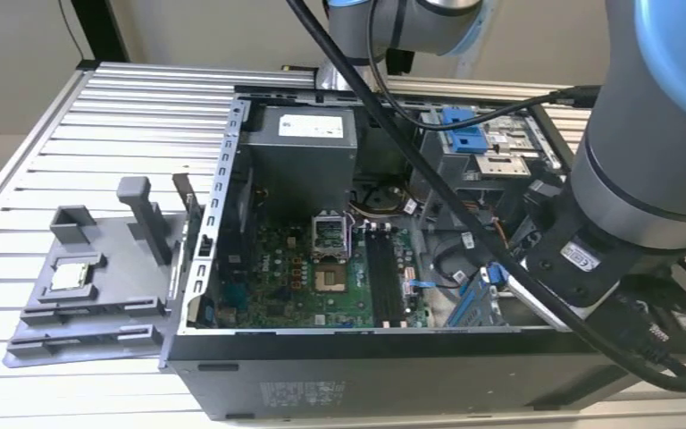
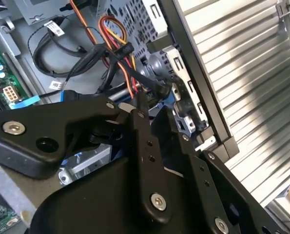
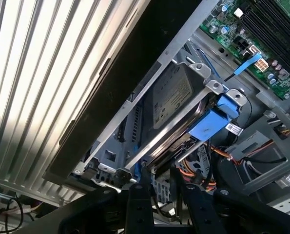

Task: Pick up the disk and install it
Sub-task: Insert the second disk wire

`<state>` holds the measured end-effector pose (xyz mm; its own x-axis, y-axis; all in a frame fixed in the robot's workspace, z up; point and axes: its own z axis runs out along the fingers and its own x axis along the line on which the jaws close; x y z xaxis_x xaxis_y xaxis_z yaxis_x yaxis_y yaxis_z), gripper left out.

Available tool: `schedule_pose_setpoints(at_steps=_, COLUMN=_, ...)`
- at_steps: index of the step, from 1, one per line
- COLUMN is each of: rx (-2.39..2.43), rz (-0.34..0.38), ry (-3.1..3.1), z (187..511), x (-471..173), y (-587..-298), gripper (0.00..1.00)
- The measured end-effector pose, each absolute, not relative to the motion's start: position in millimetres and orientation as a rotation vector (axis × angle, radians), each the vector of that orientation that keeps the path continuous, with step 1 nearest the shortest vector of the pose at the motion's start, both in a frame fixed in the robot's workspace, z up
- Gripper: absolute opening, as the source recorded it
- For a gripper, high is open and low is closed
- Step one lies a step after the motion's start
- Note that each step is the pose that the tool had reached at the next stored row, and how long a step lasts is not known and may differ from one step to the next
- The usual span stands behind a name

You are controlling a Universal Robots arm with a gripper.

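1. The gripper (image 3: 159, 183) sits low in the first wrist view, its fingers open beside the drive cage; they pinch nothing.
2. The disk (image 3: 171, 97) lies mid-frame, already seated in its bay, blue frame (image 3: 210, 122) at its near end.
3. In the exterior view, the arm (image 1: 641, 179) reaches into the computer case (image 1: 355, 357) at lower right, seemingly to press the disk home.

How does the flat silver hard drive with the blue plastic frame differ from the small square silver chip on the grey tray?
The disk is rectangular; the small square silver chip is square. The disk sits in a metal bay inside the black computer case; the chip lies outside it on the grey plastic tray. The disk has a blue frame; the chip has none. Both are silver.
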<state>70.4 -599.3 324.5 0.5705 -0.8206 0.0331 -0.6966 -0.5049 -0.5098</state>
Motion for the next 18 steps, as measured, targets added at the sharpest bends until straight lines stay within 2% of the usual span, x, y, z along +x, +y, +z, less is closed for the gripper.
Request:
schedule_pose_setpoints(at_steps=14, rx=-2.378, rz=-0.365, ry=1.177, z=324, x=82, y=-597, gripper=1.00)
schedule_pose_setpoints(at_steps=15, rx=-2.379, rz=-0.364, ry=1.175, z=324, x=83, y=-597, gripper=0.00)
schedule_pose_setpoints(at_steps=18, rx=-2.380, rz=-0.363, ry=1.172, z=324, x=84, y=-597, gripper=0.00)
